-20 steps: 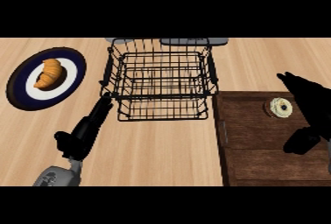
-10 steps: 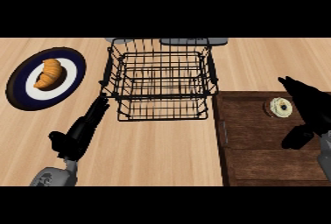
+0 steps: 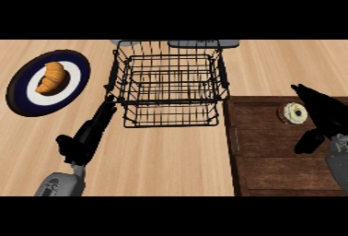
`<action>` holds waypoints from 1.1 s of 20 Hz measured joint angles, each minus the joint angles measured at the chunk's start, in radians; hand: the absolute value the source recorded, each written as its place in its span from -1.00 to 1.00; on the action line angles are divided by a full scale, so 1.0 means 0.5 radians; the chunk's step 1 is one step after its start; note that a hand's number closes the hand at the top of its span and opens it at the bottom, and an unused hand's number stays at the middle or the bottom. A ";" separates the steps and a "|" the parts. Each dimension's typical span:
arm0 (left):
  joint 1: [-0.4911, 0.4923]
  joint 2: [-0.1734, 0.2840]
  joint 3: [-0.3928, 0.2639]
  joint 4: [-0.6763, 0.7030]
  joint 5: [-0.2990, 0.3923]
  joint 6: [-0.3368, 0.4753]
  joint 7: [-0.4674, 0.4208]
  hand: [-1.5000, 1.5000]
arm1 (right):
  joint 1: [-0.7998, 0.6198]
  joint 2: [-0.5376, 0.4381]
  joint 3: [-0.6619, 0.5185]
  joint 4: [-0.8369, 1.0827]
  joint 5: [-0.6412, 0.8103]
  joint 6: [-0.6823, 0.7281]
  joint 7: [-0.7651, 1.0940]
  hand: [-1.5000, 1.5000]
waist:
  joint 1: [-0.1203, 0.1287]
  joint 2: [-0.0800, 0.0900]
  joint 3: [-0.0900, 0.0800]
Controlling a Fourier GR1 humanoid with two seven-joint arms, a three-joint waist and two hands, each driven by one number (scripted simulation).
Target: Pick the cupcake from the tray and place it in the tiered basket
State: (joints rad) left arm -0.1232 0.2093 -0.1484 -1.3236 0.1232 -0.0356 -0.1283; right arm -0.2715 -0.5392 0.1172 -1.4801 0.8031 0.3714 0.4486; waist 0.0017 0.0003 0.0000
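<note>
The cupcake [image 3: 295, 113], pale with a cream top, sits on the dark wooden tray [image 3: 265, 147] at the right. My right hand [image 3: 325, 117] hovers just right of it, fingers straight and pointing up the view, thumb hanging lower; it is open and not around the cupcake. The black wire tiered basket [image 3: 170, 83] stands at the middle back, nothing visible inside it. My left hand [image 3: 85, 136] rests open on the counter, its fingertips reaching toward the basket's lower left corner.
A dark blue and white plate [image 3: 24, 92] with a croissant [image 3: 53, 77] lies at the far left. Grey objects [image 3: 204, 44] show behind the basket at the counter's back edge. Bare wood counter [image 3: 170, 156] stretches in front of the basket.
My right hand has drifted slightly left and down beside the cupcake. My left hand has stayed nearly in place. The cupcake has not moved.
</note>
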 measured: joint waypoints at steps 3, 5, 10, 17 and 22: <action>-0.005 -0.041 0.000 0.000 -0.046 0.004 0.011 0.00 | -0.033 0.048 -0.026 0.118 0.058 -0.034 -0.087 -1.00 | 0.001 0.000 0.000; -0.003 -0.033 0.026 -0.042 -0.043 -0.024 0.050 0.00 | -0.064 0.079 -0.046 0.201 0.096 -0.066 -0.143 -1.00 | 0.004 0.000 0.001; 0.028 -0.064 0.044 -0.100 -0.069 -0.036 0.095 0.00 | -0.067 0.159 -0.102 0.257 0.116 -0.171 -0.296 1.00 | 0.001 -0.002 -0.001; -0.003 -0.118 0.073 -0.074 -0.118 -0.038 0.102 0.00 | -0.161 0.225 -0.145 0.389 0.189 -0.348 -0.545 1.00 | 0.001 -0.005 -0.006; 0.002 -0.122 0.117 -0.037 -0.143 -0.082 0.062 0.00 | -0.111 0.233 -0.177 0.352 0.233 -0.338 -0.607 1.00 | 0.000 -0.009 -0.010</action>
State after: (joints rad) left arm -0.1221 0.1483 -0.0901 -1.3422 0.0518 -0.0769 -0.0972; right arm -0.3268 -0.4229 0.0286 -1.3040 0.9197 0.2025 0.1451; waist 0.0018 -0.0042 -0.0049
